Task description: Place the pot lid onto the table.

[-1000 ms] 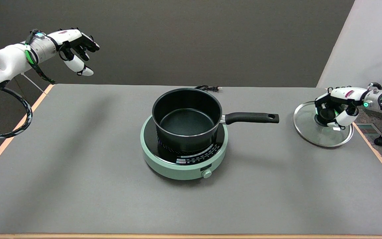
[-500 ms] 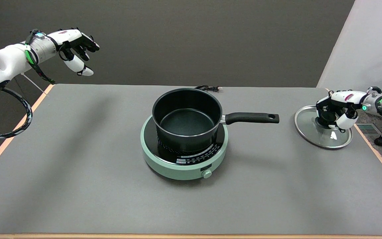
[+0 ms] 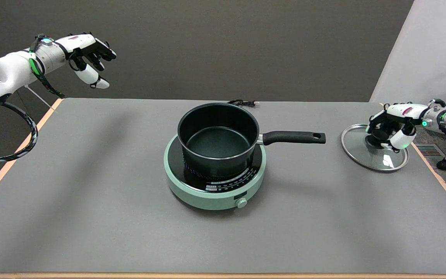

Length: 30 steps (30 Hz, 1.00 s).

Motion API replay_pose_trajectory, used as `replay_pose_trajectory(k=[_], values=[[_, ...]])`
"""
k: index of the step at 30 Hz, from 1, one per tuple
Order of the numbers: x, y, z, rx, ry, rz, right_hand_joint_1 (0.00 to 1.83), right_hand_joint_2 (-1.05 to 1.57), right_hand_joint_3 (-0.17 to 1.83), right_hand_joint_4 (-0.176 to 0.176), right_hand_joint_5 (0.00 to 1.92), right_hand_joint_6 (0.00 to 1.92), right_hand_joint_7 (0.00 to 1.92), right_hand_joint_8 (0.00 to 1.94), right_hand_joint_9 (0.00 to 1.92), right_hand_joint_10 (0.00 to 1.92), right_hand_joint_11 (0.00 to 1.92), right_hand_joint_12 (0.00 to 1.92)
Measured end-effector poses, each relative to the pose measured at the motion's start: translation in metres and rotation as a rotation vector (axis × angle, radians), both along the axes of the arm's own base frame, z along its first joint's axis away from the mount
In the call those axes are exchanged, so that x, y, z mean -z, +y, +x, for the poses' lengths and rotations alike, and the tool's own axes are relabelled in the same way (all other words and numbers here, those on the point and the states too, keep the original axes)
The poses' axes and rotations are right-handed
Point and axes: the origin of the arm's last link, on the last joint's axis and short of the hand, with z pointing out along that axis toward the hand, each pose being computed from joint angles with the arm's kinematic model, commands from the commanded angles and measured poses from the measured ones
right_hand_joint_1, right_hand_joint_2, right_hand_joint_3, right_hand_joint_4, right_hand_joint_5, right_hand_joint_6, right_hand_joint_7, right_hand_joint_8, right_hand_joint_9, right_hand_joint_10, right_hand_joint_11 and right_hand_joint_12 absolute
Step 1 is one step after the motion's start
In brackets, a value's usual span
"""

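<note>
Resting near the table's (image 3: 323, 217) right edge, the glass pot lid (image 3: 362, 149) is gripped at its knob by the right hand (image 3: 391, 126), so only the release is judged left.

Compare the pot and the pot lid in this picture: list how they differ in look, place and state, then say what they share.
1. The pot is opaque black; the pot lid is clear glass with a metal rim.
2. The pot stands on the green cooker mid-table; the pot lid is low at the table's right edge.
3. The pot stands free; the right hand grips the pot lid's knob.
Both are round.
</note>
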Motion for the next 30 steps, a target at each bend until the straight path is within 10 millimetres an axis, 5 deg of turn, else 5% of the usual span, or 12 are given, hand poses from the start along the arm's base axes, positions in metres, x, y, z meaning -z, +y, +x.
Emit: replay_pose_trajectory(k=[4, 16, 23, 30], values=[[0.0, -0.002, 0.002, -0.009, 0.0, 0.0, 0.95, 0.32, 1.02, 0.056, 0.24, 0.18, 0.11, 0.14, 0.08, 0.18, 0.2, 0.6], [0.0, -0.01, 0.02, -0.077, -0.026, -0.002, 0.72, 0.26, 0.79, 0.004, 0.08, 0.23, 0.0, 0.0, 0.0, 0.08, 0.07, 0.59], [0.002, -0.018, 0.042, -0.187, -0.098, -0.001, 0.45, 0.36, 0.66, 0.029, 0.1, 0.14, 0.01, 0.15, 0.0, 0.21, 0.1, 0.56], [0.009, -0.023, 0.064, -0.342, -0.264, -0.008, 0.3, 0.4, 0.88, 0.054, 0.18, 0.28, 0.06, 0.21, 0.03, 0.24, 0.05, 0.6]])
